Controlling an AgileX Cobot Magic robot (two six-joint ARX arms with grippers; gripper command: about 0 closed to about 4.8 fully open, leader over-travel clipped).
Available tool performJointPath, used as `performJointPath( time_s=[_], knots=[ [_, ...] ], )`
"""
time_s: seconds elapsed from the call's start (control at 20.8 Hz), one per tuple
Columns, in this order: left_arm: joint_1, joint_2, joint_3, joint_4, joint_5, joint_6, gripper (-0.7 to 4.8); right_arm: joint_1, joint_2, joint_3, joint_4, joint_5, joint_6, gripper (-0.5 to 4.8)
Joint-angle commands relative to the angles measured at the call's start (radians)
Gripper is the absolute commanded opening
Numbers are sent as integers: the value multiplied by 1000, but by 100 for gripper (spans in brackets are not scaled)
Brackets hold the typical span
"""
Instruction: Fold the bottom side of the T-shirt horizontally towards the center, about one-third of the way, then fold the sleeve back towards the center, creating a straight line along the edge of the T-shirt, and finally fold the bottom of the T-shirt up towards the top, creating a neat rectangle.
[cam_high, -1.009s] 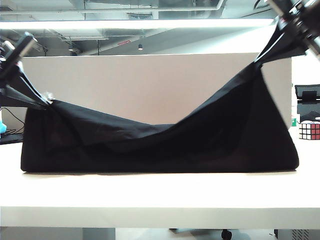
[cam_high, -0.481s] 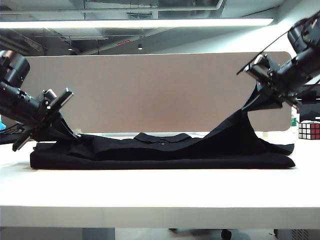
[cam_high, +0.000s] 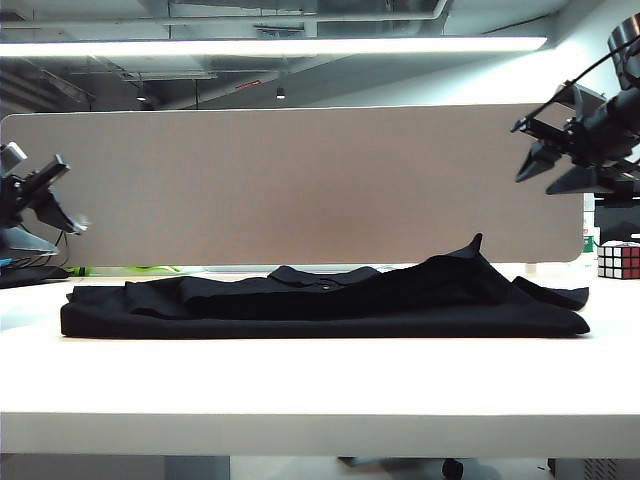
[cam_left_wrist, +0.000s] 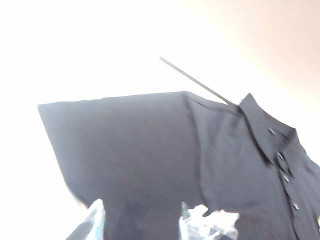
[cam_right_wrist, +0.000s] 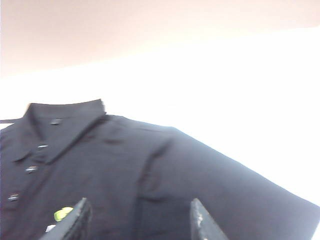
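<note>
T-shirt (cam_high: 320, 300) lies folded on the table (cam_high: 320, 385); left gripper (cam_left_wrist: 140, 220) and right gripper (cam_right_wrist: 137, 220) hover clear, jaws apart, empty. Smooth the raised ridge before regrasping.

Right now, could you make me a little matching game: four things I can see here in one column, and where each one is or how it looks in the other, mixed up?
Things:
1. T-shirt
2. left tool
3. right tool
4. puzzle cube

Descriptions:
A. open, in the air above the shirt's right end
B. coloured squares, standing at the far right
C. black, lying folded on the white table
D. open, in the air beyond the shirt's left end

Pairs: 1-C, 2-D, 3-A, 4-B
</note>
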Motion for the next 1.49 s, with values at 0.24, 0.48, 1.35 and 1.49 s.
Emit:
performJointPath(
  time_s=[0.24,0.48,1.35,1.49],
  knots=[
    [8,113,176,-223,-1,45,283,-40,106,6,-75,14,9,275],
    [8,189,258,-299,19,45,310,-66,159,6,-89,0,42,275],
    [-57,339,346,-250,95,33,275,-58,277,10,-9,-37,129,230],
    [-62,339,349,-249,81,34,178,-43,279,10,3,-38,127,106]
  ],
)
